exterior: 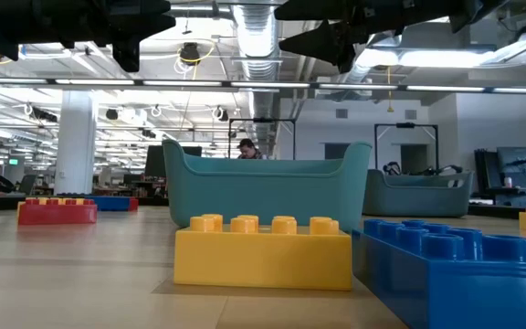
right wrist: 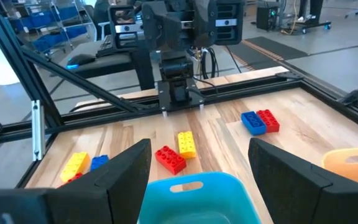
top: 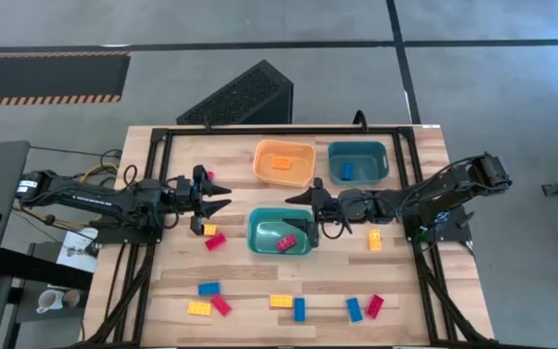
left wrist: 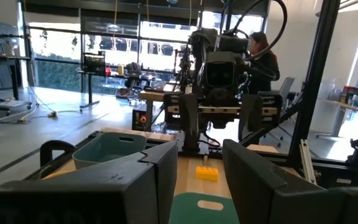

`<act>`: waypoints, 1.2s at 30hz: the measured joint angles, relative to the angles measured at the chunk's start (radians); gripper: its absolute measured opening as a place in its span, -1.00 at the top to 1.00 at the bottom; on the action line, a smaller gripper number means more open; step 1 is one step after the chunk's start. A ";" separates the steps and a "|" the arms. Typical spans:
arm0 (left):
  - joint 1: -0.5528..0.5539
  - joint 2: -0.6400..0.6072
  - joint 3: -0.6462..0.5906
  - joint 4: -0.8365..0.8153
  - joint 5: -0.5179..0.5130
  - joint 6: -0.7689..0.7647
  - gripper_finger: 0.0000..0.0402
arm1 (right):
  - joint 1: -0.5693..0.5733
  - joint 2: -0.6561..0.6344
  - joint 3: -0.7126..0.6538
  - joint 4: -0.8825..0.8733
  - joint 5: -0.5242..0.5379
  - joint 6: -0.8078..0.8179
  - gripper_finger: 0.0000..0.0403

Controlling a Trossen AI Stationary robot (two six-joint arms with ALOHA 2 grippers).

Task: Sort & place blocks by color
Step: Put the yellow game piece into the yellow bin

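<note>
Red, yellow and blue blocks lie scattered on the wooden table, among them a yellow (top: 209, 230) and a red block (top: 215, 241) below my left gripper. A red block (top: 286, 243) lies in the middle teal bin (top: 260, 233). An orange bin (top: 284, 148) holds one orange-looking block, and the far teal bin (top: 358, 148) holds a blue one. My left gripper (top: 223, 197) hovers open and empty at the table's left. My right gripper (top: 300, 213) hovers open and empty over the middle teal bin's right rim (right wrist: 188, 185). The two face each other.
A row of blocks lies near the front edge, from a blue one (top: 208, 288) to a red one (top: 374, 306). A lone yellow block (top: 375, 239) lies under my right arm. A black frame (top: 163, 136) borders the table. A person (left wrist: 263, 59) stands beyond the table.
</note>
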 joint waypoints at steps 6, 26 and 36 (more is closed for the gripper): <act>0.000 0.000 0.000 0.000 0.000 0.000 0.42 | -0.002 0.000 0.000 0.000 0.000 0.001 -0.44; 0.000 0.000 0.000 0.000 0.002 0.002 0.42 | -0.004 0.000 0.000 -0.022 0.000 0.016 -0.44; 0.000 0.000 0.000 0.006 0.044 0.027 0.42 | -0.032 -0.162 0.001 -0.470 0.016 0.268 -0.44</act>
